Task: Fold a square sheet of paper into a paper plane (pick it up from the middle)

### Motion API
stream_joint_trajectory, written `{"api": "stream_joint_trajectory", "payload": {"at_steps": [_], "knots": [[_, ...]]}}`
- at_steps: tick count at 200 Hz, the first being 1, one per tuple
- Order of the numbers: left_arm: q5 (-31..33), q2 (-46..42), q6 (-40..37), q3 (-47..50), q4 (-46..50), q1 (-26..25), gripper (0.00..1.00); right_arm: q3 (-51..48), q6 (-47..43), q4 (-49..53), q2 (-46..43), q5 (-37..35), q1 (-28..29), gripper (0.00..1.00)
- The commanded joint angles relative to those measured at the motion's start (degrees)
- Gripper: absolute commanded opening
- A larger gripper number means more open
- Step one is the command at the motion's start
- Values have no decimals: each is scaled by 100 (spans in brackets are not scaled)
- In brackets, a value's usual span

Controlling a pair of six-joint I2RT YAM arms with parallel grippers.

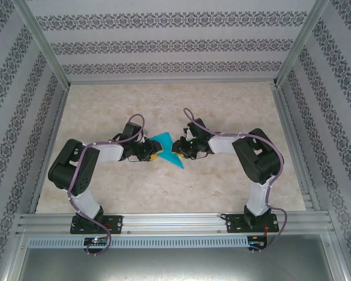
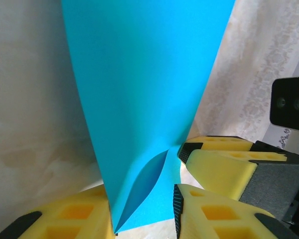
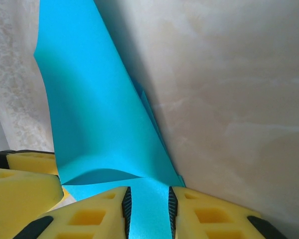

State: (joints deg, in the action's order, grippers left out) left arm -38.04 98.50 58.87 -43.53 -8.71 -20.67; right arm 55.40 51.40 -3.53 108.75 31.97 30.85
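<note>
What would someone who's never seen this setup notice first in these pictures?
The teal-blue square sheet of paper is the brightest thing in sight, at the middle of the pale marbled table. The left gripper and right gripper meet there from either side, yellow fingers partly open at the sheet, which curls and creases between them.

Left arm, right arm and sheet of paper crowd the table's centre; the far half lies open.
</note>
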Motion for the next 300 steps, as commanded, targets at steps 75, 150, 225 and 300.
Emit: {"api": "stream_joint_trajectory", "payload": {"at_steps": [75, 150, 225, 300], "knots": [[-201, -266, 69, 315, -824, 113, 36, -163, 120, -49, 15, 55, -73, 29], [-466, 135, 447, 265, -1025, 114, 28, -163, 78, -219, -64, 99, -78, 36], [-465, 118, 506, 140, -782, 102, 9, -223, -709, -625, -839, 45, -64, 60], [-399, -4, 456, -179, 36, 82, 8, -920, -3540, -461, -1965, -1930, 904, 63]]}}
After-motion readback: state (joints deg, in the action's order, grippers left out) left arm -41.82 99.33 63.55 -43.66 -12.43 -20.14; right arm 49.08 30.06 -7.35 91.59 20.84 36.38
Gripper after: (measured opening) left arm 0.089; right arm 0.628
